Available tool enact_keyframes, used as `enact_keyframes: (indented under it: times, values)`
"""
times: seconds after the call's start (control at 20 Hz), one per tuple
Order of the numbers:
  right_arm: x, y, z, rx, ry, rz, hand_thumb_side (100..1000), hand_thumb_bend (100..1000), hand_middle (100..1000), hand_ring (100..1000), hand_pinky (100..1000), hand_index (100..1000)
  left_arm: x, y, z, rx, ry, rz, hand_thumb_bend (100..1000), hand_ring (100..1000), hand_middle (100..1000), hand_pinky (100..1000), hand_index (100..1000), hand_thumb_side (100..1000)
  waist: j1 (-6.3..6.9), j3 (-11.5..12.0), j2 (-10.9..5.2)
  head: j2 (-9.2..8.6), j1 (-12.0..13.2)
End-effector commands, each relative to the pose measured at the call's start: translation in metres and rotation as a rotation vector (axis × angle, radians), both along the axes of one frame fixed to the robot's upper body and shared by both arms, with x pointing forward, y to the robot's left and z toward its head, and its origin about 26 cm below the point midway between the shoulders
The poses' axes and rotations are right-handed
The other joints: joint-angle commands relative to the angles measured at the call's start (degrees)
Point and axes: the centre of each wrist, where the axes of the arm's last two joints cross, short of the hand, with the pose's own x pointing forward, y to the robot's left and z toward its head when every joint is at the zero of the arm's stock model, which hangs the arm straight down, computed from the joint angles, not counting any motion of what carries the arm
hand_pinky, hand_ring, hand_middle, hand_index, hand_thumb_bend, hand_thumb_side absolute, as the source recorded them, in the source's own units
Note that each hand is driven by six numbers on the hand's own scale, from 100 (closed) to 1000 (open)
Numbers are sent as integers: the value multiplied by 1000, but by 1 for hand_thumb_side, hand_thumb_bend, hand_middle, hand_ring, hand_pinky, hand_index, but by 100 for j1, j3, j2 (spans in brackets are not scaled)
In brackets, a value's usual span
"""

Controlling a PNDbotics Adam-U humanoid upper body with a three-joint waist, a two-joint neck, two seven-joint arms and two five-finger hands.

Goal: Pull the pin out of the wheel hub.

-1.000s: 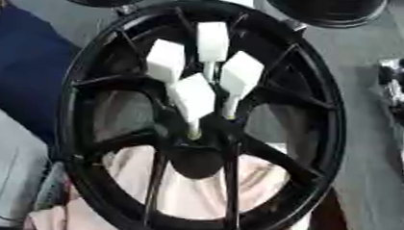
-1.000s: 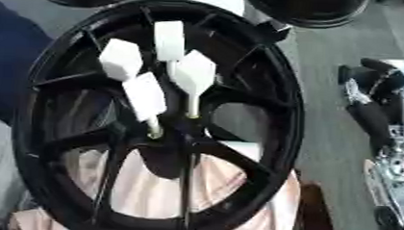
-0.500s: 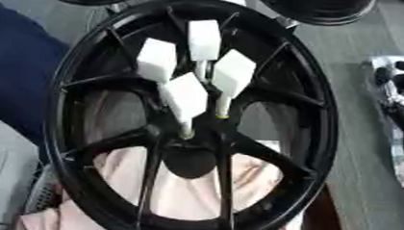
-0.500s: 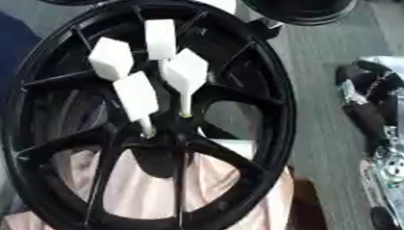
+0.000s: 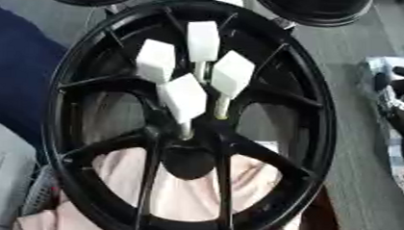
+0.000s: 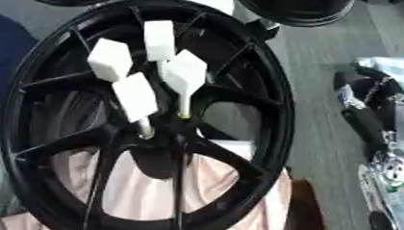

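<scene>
Black alloy wheel (image 5: 318, 140) is filling most of both views, lying face up with its spokes running out from the hub (image 5: 187, 140). Four white pins are standing in the hub area, their block-shaped heads fanning upward and outward: one (image 5: 184, 98) nearest the centre, one (image 5: 232, 75) just to its right, one (image 5: 156, 60) at upper left, and one (image 5: 203, 41) at the top. All four are sitting in place. Pink cloth (image 5: 185, 198) is showing through the lower spoke gaps. Right hand (image 6: 382, 123), black with silver parts, is resting at the right edge, well apart from the wheel and touching none of the pins; whether its fingers are open or curled cannot be told. Left hand is not appearing in either view.
</scene>
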Motion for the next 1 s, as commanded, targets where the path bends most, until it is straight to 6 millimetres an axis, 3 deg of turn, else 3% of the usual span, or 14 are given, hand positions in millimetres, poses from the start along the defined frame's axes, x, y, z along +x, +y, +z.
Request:
enact_keyframes:
  times: [0.05,0.5,0.95,1.0]
  values:
    - [-1,-2,4,-20,-3,-4,337,412,503,619,816,718,11,-18,1,75,22,-14,342,769,695,799,827,539,13,5,-141,-72,-28]
    - [0,0,2,-19,8,6,339,411,503,619,816,718,54,-85,1,220,149,-50,356,753,713,807,844,603,12,22,-180,-85,41]
    - [0,1,1,-16,11,8,339,411,503,619,816,718,57,-87,20,315,225,-47,356,753,713,807,844,603,0,38,-189,-80,47]
    - [1,2,1,-17,10,17,342,410,502,618,816,718,58,-90,17,330,243,-59,383,795,758,836,867,676,0,-5,-176,-105,110]
